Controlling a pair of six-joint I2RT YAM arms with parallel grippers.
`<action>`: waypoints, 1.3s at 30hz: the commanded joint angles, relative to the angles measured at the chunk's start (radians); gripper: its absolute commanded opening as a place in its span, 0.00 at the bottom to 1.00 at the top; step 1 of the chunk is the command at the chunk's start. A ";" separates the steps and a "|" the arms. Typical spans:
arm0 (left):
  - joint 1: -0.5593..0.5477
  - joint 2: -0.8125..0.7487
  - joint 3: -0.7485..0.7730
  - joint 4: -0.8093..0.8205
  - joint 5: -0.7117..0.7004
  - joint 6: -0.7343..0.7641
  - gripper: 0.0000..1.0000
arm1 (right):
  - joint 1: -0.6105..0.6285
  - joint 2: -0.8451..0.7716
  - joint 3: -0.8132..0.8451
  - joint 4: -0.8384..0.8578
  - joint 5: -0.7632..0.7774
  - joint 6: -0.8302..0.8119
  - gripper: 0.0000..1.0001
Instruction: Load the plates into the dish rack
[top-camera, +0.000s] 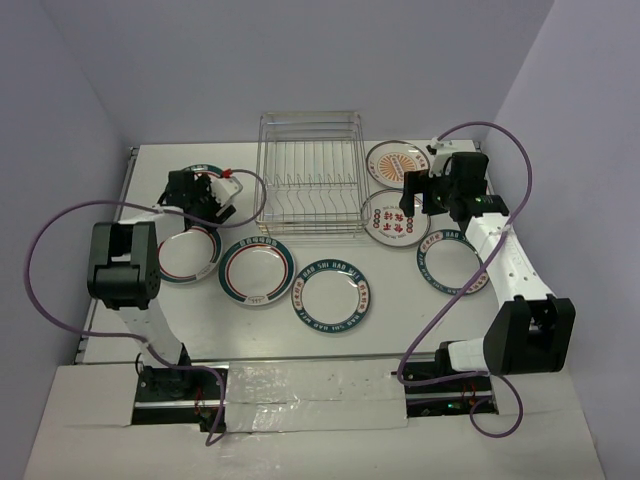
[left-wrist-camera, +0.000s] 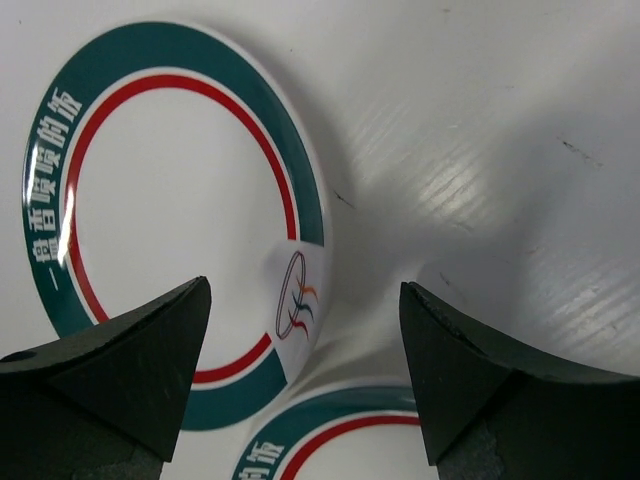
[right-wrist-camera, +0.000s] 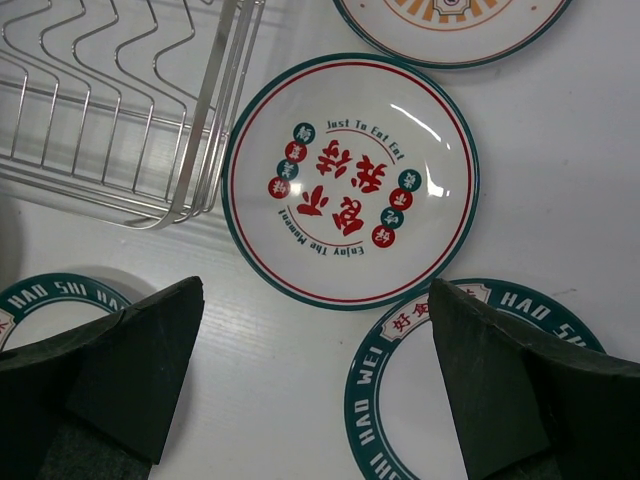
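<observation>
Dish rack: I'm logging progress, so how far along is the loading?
Done: nothing, the dish rack holds nothing. In hand: nothing; the left gripper hangs open over a red-ringed plate, the right gripper open near the red-lettered plate. Left: all seven plates, lying flat on the table.

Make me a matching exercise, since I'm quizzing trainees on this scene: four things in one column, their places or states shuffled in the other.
Things
1. dish rack
2. left pincer
3. "Just To Eat Eat" plate
4. orange-design plate

Places or states
A. right of the rack, by its near corner
B. open above the rim of a red-ringed plate
C. holds no plates
D. right of the rack, at its far end

Pairs: 1-C, 2-B, 3-A, 4-D
</observation>
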 joint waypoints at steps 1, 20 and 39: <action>-0.009 0.026 -0.001 0.118 0.031 0.058 0.84 | -0.005 0.014 0.062 -0.002 0.017 -0.010 1.00; -0.005 0.148 -0.018 0.199 -0.122 0.243 0.27 | -0.032 0.048 0.093 -0.016 0.021 -0.010 1.00; 0.140 -0.207 0.399 -0.275 0.256 -0.381 0.00 | -0.032 0.034 0.107 -0.026 -0.038 -0.016 1.00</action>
